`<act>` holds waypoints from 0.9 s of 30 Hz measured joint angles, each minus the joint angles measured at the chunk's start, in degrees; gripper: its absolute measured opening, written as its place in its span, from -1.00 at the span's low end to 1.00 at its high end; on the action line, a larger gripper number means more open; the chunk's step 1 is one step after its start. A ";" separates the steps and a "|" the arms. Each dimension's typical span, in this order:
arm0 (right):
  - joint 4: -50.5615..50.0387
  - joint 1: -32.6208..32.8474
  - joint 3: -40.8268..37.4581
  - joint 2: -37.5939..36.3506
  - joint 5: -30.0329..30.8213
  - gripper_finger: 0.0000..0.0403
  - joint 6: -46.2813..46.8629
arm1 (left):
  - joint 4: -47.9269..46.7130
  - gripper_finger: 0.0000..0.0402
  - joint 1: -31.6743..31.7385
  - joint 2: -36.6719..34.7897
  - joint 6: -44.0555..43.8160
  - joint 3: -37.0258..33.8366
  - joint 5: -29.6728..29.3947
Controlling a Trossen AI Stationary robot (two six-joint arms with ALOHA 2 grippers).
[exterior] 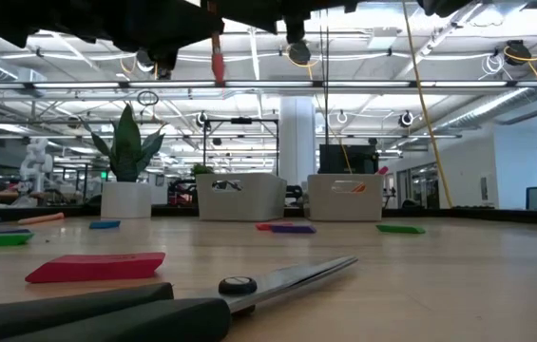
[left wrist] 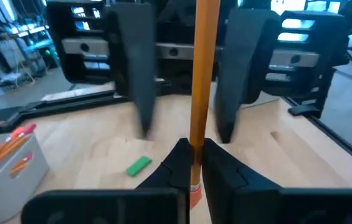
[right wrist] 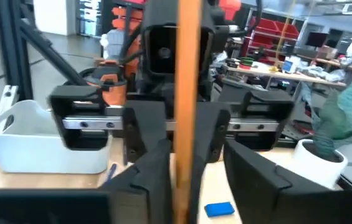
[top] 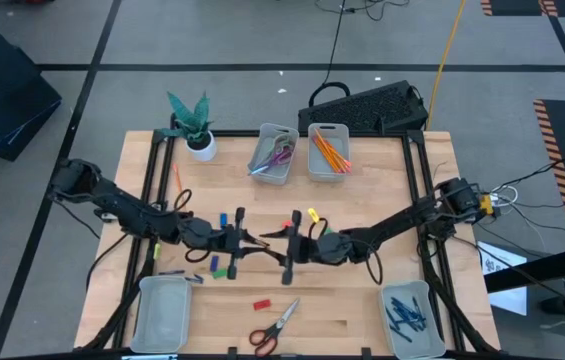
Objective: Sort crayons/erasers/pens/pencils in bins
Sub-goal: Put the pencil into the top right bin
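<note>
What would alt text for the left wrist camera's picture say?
An orange pencil stands upright, pinched between the left gripper's two dark fingers, with the right gripper facing it, fingers either side of the pencil. Beyond lie a wooden table, a green eraser and a bin of pencils.

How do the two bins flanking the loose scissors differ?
Contents: the left-side bin shows nothing inside, while the right-side bin holds a pile of dark blue pens.
Place: the left-side bin sits in the corner on the left arm's side, the right-side bin in the corner on the right arm's side.
Shared: both are pale translucent rectangular trays with rounded corners, upright, at the same end of the table as the red-handled scissors.
</note>
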 joint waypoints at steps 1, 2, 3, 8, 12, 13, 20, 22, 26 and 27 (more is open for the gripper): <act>0.06 0.00 0.00 -0.02 -1.00 -0.41 -0.14 | 0.46 -0.88 -0.14 0.02 0.42 0.00 -0.13; 0.11 0.02 0.00 -0.02 -2.01 -0.48 -0.11 | 1.17 -0.88 -0.28 0.02 0.87 0.00 -0.27; 0.18 0.02 0.00 -0.02 -2.50 -0.56 0.30 | 1.88 -0.88 -0.38 0.00 1.28 0.00 -0.25; -0.89 0.04 0.00 -0.07 -2.37 -0.92 0.55 | 1.91 -0.88 -0.38 0.00 2.32 -0.02 -0.56; -3.85 0.04 0.01 -1.29 -2.47 -0.92 2.98 | 1.55 -0.79 -0.72 0.04 2.08 0.01 -0.32; -6.20 -0.03 0.02 -2.23 -2.40 -0.92 4.35 | 0.86 -0.73 -0.69 -0.06 2.08 0.04 -0.54; -39.40 -6.64 4.94 -15.35 -1.99 -0.92 15.93 | -14.70 -0.09 -0.70 -7.97 -3.17 0.04 -6.52; -50.82 -12.12 8.31 -18.08 -0.64 -0.92 18.66 | -22.17 0.05 -0.06 -11.13 -6.28 0.07 -7.16; -75.70 -27.62 17.13 -18.36 -2.97 -0.92 26.32 | -31.52 0.21 1.38 -14.43 -14.85 0.02 -7.43; -80.35 -31.61 18.87 -17.80 -4.31 -0.92 27.47 | -31.71 0.22 1.63 -14.43 -16.54 0.02 -7.77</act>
